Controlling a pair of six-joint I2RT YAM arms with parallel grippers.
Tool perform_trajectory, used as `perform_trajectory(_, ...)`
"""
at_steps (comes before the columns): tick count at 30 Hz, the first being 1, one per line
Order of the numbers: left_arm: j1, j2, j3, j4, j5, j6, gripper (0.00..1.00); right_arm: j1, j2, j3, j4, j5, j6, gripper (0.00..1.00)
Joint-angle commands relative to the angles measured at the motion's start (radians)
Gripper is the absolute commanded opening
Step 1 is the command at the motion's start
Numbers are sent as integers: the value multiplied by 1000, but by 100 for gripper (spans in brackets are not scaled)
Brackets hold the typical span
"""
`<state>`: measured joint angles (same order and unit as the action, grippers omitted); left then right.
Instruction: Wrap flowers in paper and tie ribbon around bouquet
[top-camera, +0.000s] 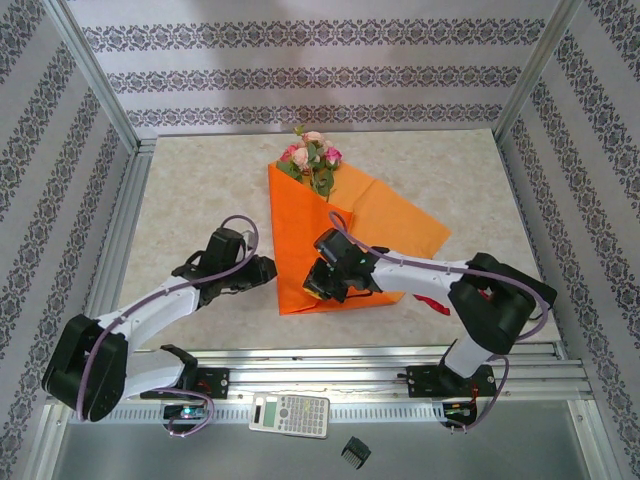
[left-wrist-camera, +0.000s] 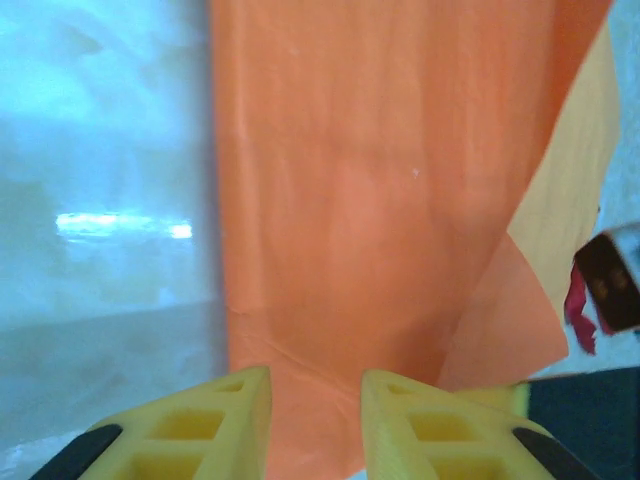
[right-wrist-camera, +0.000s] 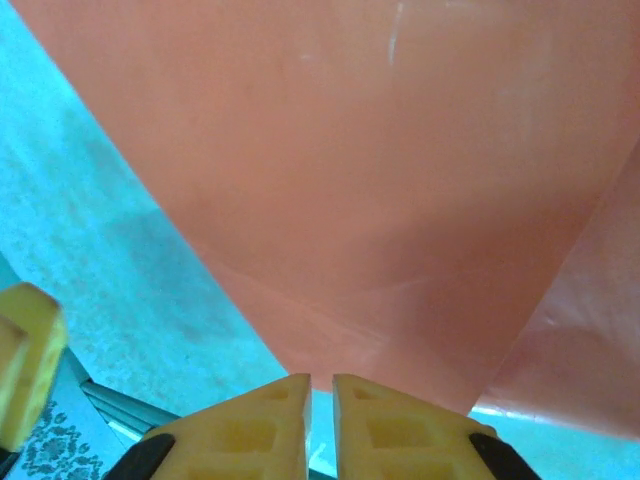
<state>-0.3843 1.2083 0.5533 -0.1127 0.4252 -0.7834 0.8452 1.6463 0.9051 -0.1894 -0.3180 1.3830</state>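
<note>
Right wrist shows our right hand (right-wrist-camera: 320, 382) almost shut at the 6 o'clock edge of the paper (right-wrist-camera: 380, 180); whether it pinches, we cannot tell. Our left hand (left-wrist-camera: 315, 378) stands part open, holding nothing we can see, at the sheet's 8 o'clock edge. Flowers (top-camera: 312, 155) lie at 12. We should roll slowly, keeping stems trapped.

We see a large sheet of bright orange, thin wrapping paper (top-camera: 295, 235) lying on the pale tabletop (top-camera: 200, 190). Its left side is folded over in a long panel, and its right side is spread open. A few small pink and cream roses with green leaves (top-camera: 312, 155) poke out at the sheet's far corner, their stems running under the fold. A thin dark red ribbon (top-camera: 432, 303) lies loose just beside the paper's near right edge, only partly in sight.
</note>
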Motion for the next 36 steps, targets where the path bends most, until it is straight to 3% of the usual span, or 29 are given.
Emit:
perform_trajectory(1,61,75,-22,100,121,-71,31,-1,56,12,6,-22,6,13)
perform_trajectory(7,76,236,10,260,246,-57,36,-39,46,-75,-45,27,-31,6)
perform_trajectory(16,76,402,64,378,275,-14,36,-53,61,-125,-14,14,-33,4)
perform_trajectory(21,75,434,77,399,281,-23,19,-60,66,-144,-13,11,-40,2)
perform_trajectory(24,75,416,75,398,261,-19,0,-61,63,-147,-13,11,-44,2)
perform_trajectory(29,79,420,79,419,244,-29,0,-62,72,-131,-22,-3,-68,2)
perform_trajectory(30,82,424,82,423,244,-30,0,-61,73,-125,-25,-3,-73,2)
perform_trajectory(31,87,431,88,423,240,-30,17,-63,76,-120,-29,-6,-78,1)
perform_trajectory(32,91,440,92,429,235,-28,26,-64,79,-117,-30,-10,-83,1)
perform_trajectory(36,102,499,150,432,242,-13,32,-66,91,-106,-29,-26,-93,1)
